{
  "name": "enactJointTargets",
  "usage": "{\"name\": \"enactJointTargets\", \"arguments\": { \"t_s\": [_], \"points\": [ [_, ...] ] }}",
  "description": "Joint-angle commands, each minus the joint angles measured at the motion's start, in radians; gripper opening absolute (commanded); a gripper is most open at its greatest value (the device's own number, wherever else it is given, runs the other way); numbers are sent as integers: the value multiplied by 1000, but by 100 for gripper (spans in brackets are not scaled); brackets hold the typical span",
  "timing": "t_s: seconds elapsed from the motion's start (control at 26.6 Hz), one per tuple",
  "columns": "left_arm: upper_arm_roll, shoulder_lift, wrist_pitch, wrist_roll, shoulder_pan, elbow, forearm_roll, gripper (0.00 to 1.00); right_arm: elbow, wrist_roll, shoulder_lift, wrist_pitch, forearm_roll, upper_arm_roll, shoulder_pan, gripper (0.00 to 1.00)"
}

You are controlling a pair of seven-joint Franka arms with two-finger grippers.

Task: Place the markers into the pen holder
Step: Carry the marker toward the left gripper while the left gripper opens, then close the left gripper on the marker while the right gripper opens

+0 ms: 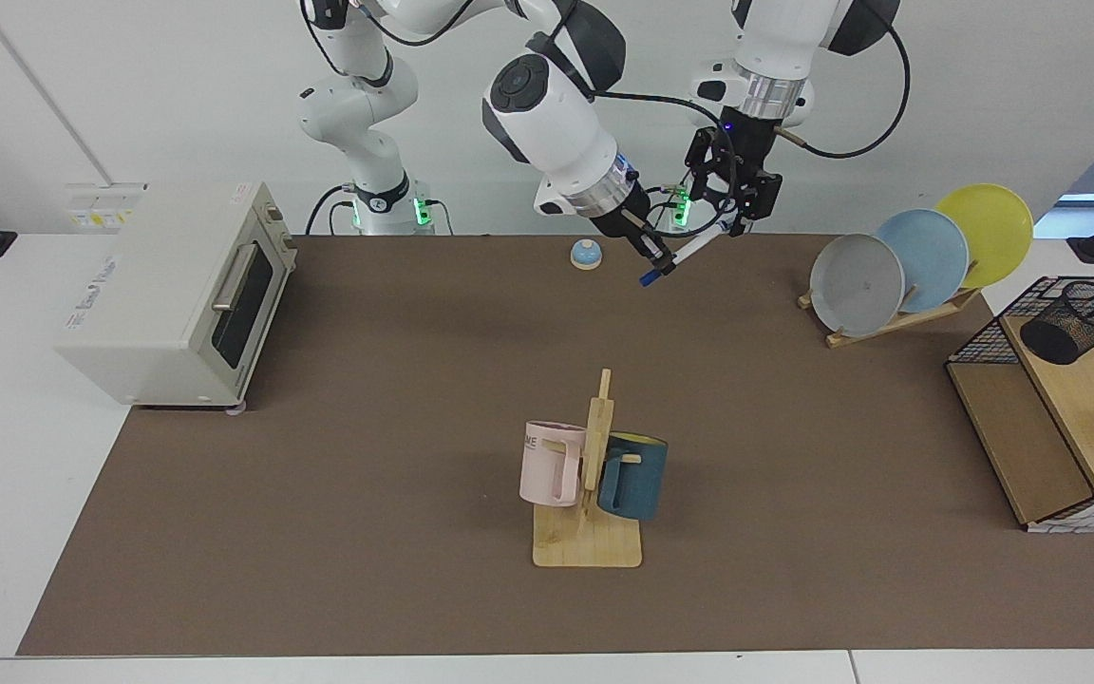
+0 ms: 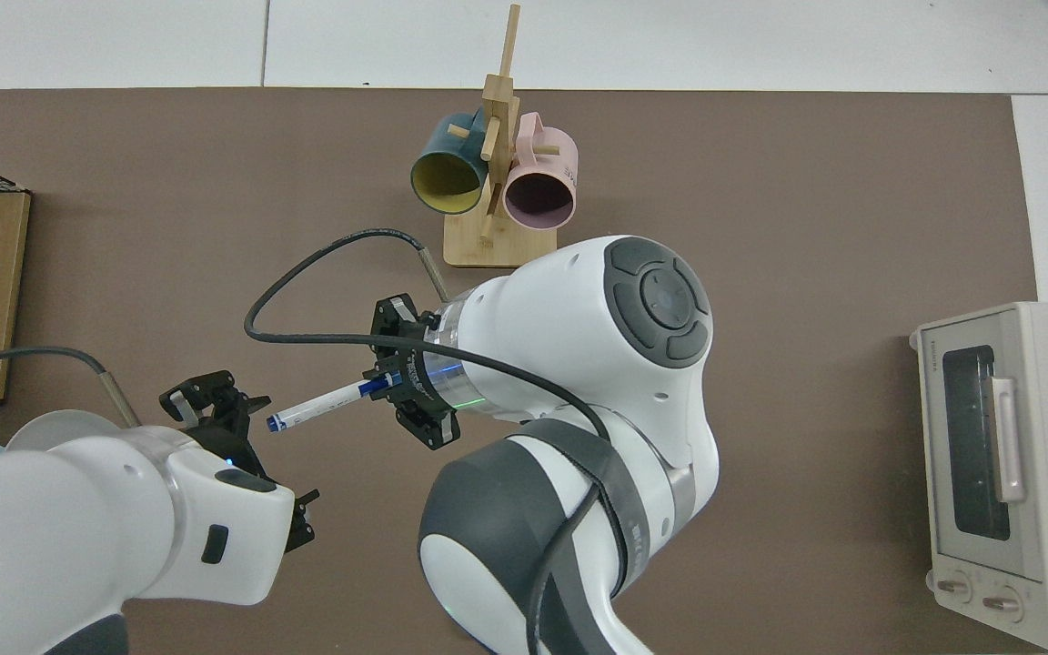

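Gripping the marker (image 1: 689, 254) near its capped end, the right end effector (image 1: 653, 255) holds it above the tabletop (image 1: 395, 399). Spread open at its 3 o'clock, the left end effector (image 1: 732, 204) flanks the free tip. Far off, toward 4 o'clock, stands the pen holder (image 1: 1074, 321).

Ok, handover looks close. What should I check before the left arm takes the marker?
1. Right pincer shut on the marker, near its capped end, above the table: ok.
2. Left pincer open, at the marker's free end: ok.
3. Free end actually between the left pincer's fingers: cannot tell; neither view settles it.
4. Right pincer to release only once the left has closed: not ok yet, the left is open.
5. Pen holder on the wooden shelf, rim unobstructed: ok.
6. Route to the pen holder: the plate rack stands on the way; clearance cannot tell.
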Motion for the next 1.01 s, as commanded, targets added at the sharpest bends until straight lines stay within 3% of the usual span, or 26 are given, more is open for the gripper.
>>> {"name": "enactJointTargets", "arguments": {
  "t_s": [0.0,0.11,0.41,0.71,0.79,0.98],
  "points": [
    [5,18,11,-29,-15,11,13,96,-28,19,-18,29,22,-5,7,0],
    [3,25,16,-30,-16,15,13,90,-28,19,-18,29,21,-5,7,0],
    [5,25,31,-15,-16,15,13,58,-28,19,-18,29,22,-5,7,0],
    [2,30,71,37,-18,16,27,53,-32,18,-18,29,21,-6,7,0],
    [-6,28,71,52,-16,16,27,41,-32,18,-18,29,21,-5,7,0],
    [-4,28,63,68,-16,15,27,0,-33,18,-18,29,21,-5,7,0]
  ]
}}
